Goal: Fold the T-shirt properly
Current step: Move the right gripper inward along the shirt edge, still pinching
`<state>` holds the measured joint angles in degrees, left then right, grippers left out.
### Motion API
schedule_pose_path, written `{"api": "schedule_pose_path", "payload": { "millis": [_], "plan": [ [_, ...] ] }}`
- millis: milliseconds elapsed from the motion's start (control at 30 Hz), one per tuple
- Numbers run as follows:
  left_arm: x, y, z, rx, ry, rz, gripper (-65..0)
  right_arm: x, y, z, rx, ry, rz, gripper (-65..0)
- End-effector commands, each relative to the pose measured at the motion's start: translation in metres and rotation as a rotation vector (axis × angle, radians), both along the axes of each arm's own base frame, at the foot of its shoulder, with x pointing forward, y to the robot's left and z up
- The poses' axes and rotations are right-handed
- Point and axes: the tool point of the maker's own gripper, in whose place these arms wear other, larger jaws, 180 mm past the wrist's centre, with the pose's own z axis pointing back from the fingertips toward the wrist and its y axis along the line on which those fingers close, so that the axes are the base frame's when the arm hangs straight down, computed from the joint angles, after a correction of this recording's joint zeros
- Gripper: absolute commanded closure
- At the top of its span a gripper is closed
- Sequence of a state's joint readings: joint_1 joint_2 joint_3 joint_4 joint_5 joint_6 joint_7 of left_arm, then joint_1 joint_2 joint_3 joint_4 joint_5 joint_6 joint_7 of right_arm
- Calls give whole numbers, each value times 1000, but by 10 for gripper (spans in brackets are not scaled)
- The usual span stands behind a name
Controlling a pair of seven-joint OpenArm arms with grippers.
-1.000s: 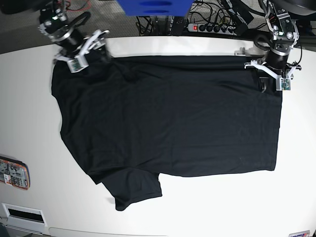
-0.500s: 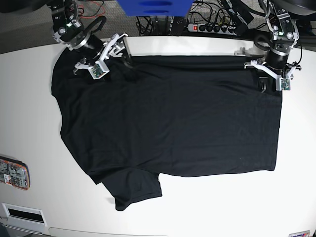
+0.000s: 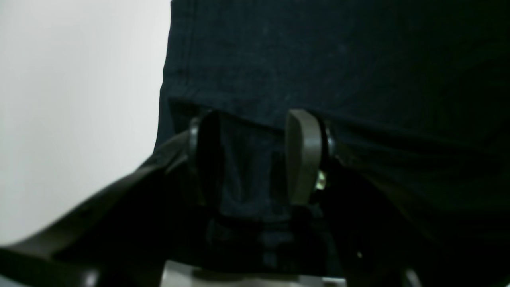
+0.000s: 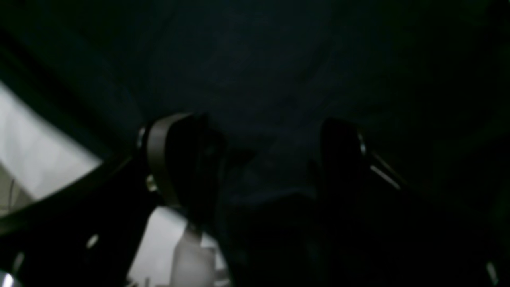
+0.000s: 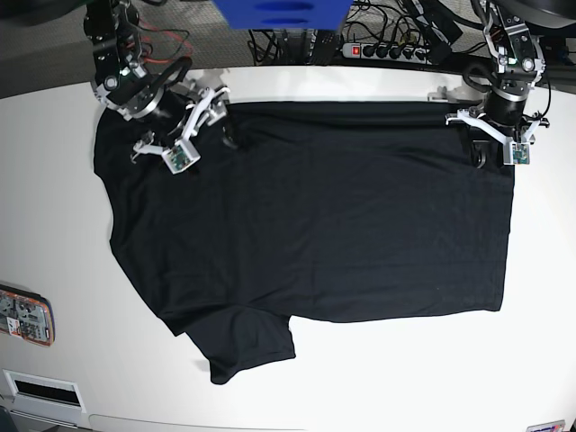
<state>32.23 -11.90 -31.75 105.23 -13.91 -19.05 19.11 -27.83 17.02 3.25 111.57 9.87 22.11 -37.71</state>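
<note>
The black T-shirt (image 5: 315,207) lies spread flat on the white table (image 5: 405,378), hem to the right and one sleeve (image 5: 247,346) sticking out at the front left. My right gripper (image 5: 207,144) is over the shirt's back left part, near its far edge. In the right wrist view it (image 4: 257,159) is open, fingers wide apart over dark cloth. My left gripper (image 5: 493,148) is at the shirt's back right corner. In the left wrist view it (image 3: 255,155) is open, its fingers (image 3: 303,159) above a fold of the shirt (image 3: 338,59) near the cloth's edge.
A red-orange device (image 5: 24,317) lies at the table's left edge and a white box (image 5: 40,391) at the front left corner. A power strip (image 5: 378,49) with cables and a blue object (image 5: 279,13) are behind the table's far edge.
My right gripper has moved from the shirt's back left corner to the right and a little nearer, over the cloth. The left arm and the shirt have not moved.
</note>
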Motion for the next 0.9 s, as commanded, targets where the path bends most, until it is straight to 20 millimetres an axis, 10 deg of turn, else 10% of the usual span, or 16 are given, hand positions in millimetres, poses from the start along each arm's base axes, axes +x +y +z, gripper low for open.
{"api": "schedule_pose_path", "payload": {
  "millis": [0, 533, 867],
  "plan": [
    [4, 2, 10, 9, -38, -4, -264, 4, 8, 10, 30, -37, 20, -460],
    [4, 2, 9, 8, -35, -3, -264, -20, 29, -23, 59, 76, 70, -456],
    [4, 2, 9, 8, -35, -3, -264, -20, 28, -23, 55, 79, 70, -172]
  ]
}}
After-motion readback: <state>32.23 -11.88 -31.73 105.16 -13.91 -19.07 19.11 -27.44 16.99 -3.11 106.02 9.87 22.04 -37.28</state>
